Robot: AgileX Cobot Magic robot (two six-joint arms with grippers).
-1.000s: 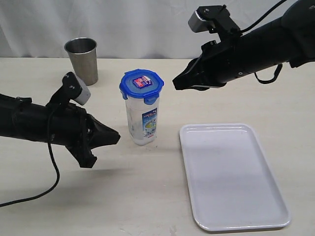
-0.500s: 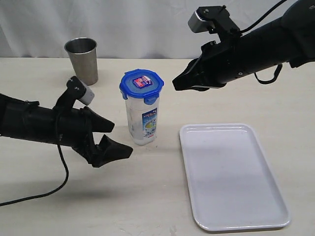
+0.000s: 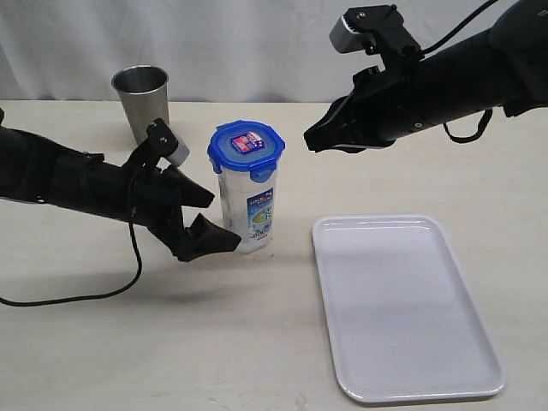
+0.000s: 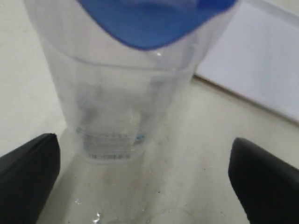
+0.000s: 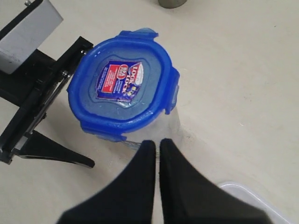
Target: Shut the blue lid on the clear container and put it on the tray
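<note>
The clear container (image 3: 248,214) stands upright on the table, left of the tray (image 3: 402,308). The blue lid (image 3: 247,147) sits on its mouth, sticker up. My left gripper (image 3: 221,221) is open at the container's lower left side, one finger behind it and one in front, with no contact visible. In the left wrist view the container (image 4: 117,107) stands just ahead of the wide-apart fingers (image 4: 28,172). My right gripper (image 3: 310,144) is shut and empty, hovering right of the lid. In the right wrist view its tips (image 5: 156,144) hang beside the lid (image 5: 124,86).
A steel cup (image 3: 143,104) stands at the back left, behind my left arm. The white tray lies empty, its far-left corner close to the container's base. A white curtain closes the far side of the table.
My left gripper has opened wide and moved right and up the table until its fingers flank the container's base. The right arm has hardly moved.
</note>
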